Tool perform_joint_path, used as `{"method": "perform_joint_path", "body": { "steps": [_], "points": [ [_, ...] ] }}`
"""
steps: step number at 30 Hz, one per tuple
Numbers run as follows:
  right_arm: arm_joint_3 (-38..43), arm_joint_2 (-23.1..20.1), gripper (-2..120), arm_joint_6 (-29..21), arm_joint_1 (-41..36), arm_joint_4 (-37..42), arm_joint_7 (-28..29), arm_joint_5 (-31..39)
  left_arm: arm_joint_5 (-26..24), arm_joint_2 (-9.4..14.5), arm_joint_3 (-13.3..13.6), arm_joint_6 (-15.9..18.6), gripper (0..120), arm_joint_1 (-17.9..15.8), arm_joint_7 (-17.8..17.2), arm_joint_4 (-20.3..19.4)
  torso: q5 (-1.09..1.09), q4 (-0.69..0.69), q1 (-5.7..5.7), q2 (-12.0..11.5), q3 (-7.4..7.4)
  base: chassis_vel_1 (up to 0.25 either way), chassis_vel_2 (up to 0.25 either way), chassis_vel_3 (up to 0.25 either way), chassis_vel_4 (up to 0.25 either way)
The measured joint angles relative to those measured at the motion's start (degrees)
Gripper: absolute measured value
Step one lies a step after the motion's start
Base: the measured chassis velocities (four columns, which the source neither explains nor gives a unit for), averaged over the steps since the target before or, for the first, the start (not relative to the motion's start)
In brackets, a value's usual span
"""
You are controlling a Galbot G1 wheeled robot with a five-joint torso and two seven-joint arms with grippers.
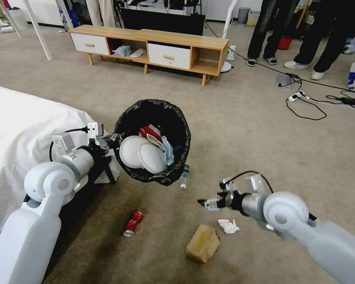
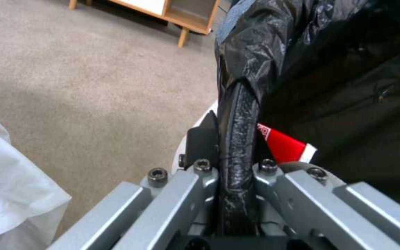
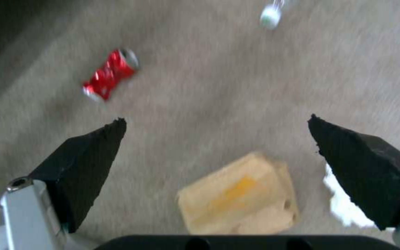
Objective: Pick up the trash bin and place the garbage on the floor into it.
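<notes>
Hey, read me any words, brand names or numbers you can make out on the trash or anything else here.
None can be read.
Crushed red can: print too small and crumpled.
Red wrapper in the trash bin: white pattern, no legible letters.
Clear bottle: label too small.
Brown paper bag: a yellow stain, no print.

Glossy black crinkled liner on bin [image 1: 154, 118], white discs and red-white wrapper [image 2: 283, 146] inside, crushed red can [image 1: 133, 223] with silver ends, tan paper bag [image 1: 203, 242] with yellow patch, white tissue [image 1: 228, 226], white-capped clear bottle [image 1: 184, 176], beige-grey carpet [image 1: 244, 130] with darker smudges.
</notes>
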Motion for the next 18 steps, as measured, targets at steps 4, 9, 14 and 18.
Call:
{"method": "perform_joint_path", "body": {
  "steps": [4,9,14,18],
  "points": [
    [-3.1,-0.2,100,0.1,-0.1,-1.5,0.6,0.0,-0.1,0.0,0.1,0.0,2,0.2,-0.1,0.0,0.0,0.01,0.0,0.0,0.01,0.0,0.0,0.0,0.0],
    [-3.7,-0.4,100,0.1,-0.9,-2.6,1.0,-0.1,-0.2,0.0,0.0,0.1,2,0.3,-0.1,-0.1,0.0,0.0,0.0,0.0,0.01,0.0,0.0,0.0,0.0],
    [-3.3,0.1,100,0.1,-2.1,-5.0,1.0,-0.2,-0.3,0.0,-0.2,0.1,2,0.3,-0.1,-0.1,0.0,0.0,0.0,0.0,0.01,0.0,0.0,0.0,0.0],
    [-3.1,0.8,100,0.1,-2.1,-6.9,0.7,-0.1,-0.3,0.0,-0.2,0.1,2,0.5,-0.1,-0.2,0.0,0.0,0.0,0.0,0.01,0.0,0.0,0.0,0.0]
  ]
}}
